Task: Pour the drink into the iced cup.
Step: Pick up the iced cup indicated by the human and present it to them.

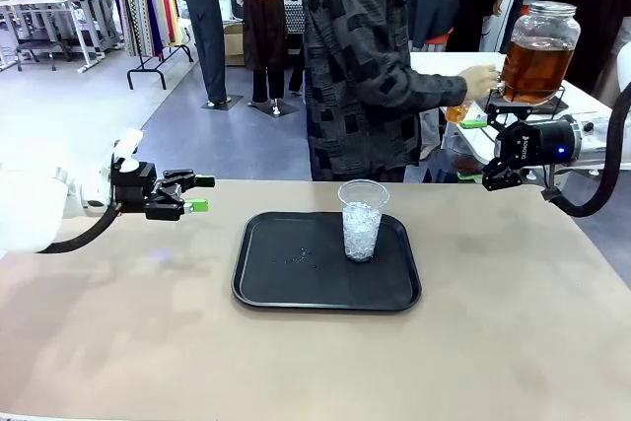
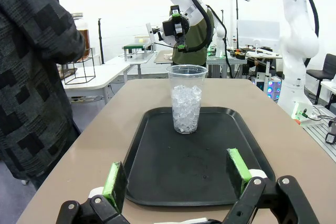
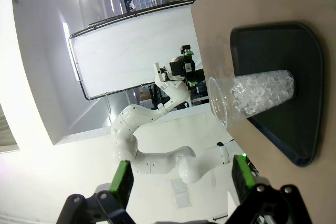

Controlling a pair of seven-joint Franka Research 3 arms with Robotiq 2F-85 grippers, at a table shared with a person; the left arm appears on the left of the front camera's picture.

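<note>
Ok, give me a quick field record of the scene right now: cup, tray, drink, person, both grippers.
cup: clear, upright, ice only, on the tray's far right part
tray: black, mid-table
drink: amber, in the lidded glass jar on a side table, far right
person's hand: at the jar's base
left gripper: open, empty, left of the tray
right gripper: open, empty, far right of the tray

left gripper (image 1: 200,194): level, fingers apart | right gripper (image 1: 491,158): raised, fingers apart
</note>
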